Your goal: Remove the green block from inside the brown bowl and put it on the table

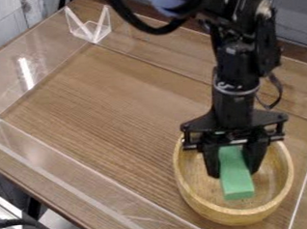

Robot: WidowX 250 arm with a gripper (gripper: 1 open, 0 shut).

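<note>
Where the brown bowl point(191, 194) sits on the table point(104, 109), the black tool point(232, 159) pinches the green block point(236, 183) within its outline.

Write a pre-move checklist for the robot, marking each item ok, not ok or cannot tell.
- Pincer closed on the green block: ok
- Grip looks secure enough to carry the block: cannot tell
- Block raised above the rim of the brown bowl: not ok, it is seen within the rim's outline
- Bowl resting on the table: ok
- Green block on the table: not ok
</note>
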